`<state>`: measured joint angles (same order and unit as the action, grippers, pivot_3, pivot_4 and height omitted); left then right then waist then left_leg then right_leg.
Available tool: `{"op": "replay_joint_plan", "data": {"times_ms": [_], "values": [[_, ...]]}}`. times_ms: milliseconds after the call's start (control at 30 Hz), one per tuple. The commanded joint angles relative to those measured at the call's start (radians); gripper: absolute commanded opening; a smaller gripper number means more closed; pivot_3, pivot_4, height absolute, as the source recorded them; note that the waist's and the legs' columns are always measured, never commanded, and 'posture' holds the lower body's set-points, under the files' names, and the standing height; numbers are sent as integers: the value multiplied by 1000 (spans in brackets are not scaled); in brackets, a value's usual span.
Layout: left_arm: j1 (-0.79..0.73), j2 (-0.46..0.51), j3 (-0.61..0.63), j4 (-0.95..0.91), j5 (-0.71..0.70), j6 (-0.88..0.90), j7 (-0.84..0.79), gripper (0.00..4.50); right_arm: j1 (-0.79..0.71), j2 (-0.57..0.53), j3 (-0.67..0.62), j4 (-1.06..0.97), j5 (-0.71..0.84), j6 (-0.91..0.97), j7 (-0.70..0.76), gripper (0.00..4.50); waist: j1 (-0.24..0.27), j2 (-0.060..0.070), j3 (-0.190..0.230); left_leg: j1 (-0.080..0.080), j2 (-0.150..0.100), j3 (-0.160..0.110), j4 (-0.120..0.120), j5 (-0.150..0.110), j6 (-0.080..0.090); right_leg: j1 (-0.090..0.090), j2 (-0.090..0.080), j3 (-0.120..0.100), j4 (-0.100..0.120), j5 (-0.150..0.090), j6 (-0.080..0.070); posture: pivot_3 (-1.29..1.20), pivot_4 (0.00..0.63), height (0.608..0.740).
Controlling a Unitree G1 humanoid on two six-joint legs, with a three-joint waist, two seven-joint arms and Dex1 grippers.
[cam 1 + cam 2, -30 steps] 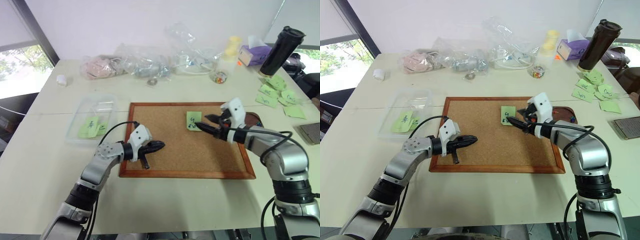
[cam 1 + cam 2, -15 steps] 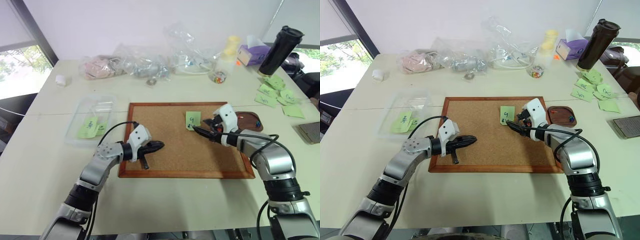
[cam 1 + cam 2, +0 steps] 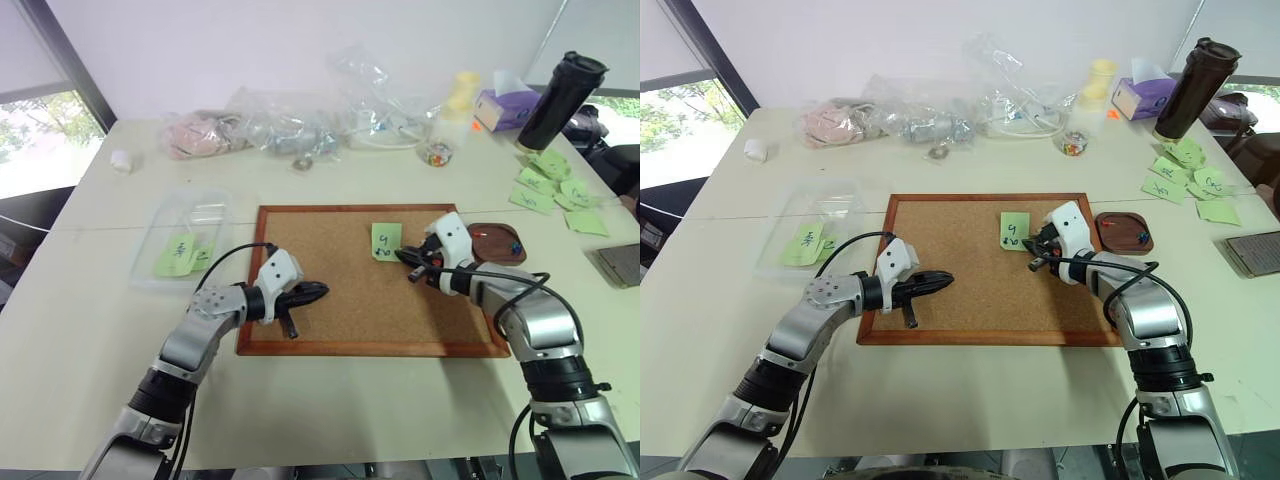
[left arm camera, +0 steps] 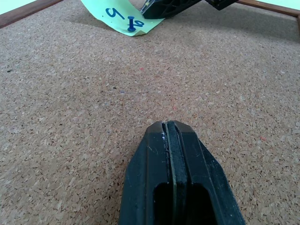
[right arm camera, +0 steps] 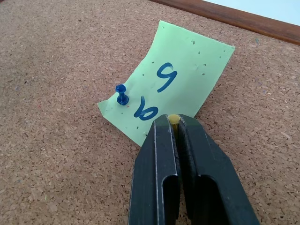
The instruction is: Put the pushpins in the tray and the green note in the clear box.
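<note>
The green note [image 5: 183, 70] with a "9" lies on the corkboard [image 3: 340, 290], with a blue pushpin [image 5: 122, 93] stuck through one corner. My right gripper [image 5: 174, 123] is at the note's edge, shut on a small yellow pushpin head that shows between its fingertips. My left gripper [image 3: 318, 291] is shut and holds nothing, hovering low over the board's left part. The brown tray [image 3: 1112, 228] sits just right of the board with small pins in it. The clear box [image 3: 205, 212] stands left of the board with light-green notes inside.
Clear plastic bags [image 3: 290, 125] and a jar of beads [image 3: 438, 152] line the back of the table. A dark tumbler [image 3: 562, 98], a tissue box [image 3: 508, 108] and several loose green notes [image 3: 550, 185] are at the back right.
My right gripper has closed from half open, sinking slightly onto the note's edge and pinching the yellow pushpin. The left arm has not moved.
</note>
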<state>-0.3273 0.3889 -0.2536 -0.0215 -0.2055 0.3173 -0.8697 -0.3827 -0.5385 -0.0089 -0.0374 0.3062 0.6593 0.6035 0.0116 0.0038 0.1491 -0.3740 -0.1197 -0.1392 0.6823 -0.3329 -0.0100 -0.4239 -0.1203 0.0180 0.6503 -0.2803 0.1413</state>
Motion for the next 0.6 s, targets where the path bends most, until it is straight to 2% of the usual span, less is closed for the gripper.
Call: {"op": "replay_joint_plan", "data": {"times_ms": [33, 300, 600], "values": [[29, 10, -27, -4, 11, 18, -13, 0, -31, -21, -135, -99, 77, 26, -15, 55, 0, 0, 0, 0, 0, 0, 0, 0, 0, 0, 0, 0, 0, 0, 0, 0, 150, 740], [29, 12, -33, -2, 9, 22, -21, 0, -93, -63, -348, -17, 171, 81, -100, 55, 2, 1, 0, 0, 0, 0, 0, 0, 0, 0, 0, 1, 0, 0, 0, 0, 150, 740], [16, -4, -41, 9, 15, 18, -23, 0, -49, -133, -398, 71, 111, 33, -118, 55, 1, 0, -2, 1, 1, 1, 0, 0, 0, 1, 1, 0, 0, 0, 0, 0, 150, 740]]}}
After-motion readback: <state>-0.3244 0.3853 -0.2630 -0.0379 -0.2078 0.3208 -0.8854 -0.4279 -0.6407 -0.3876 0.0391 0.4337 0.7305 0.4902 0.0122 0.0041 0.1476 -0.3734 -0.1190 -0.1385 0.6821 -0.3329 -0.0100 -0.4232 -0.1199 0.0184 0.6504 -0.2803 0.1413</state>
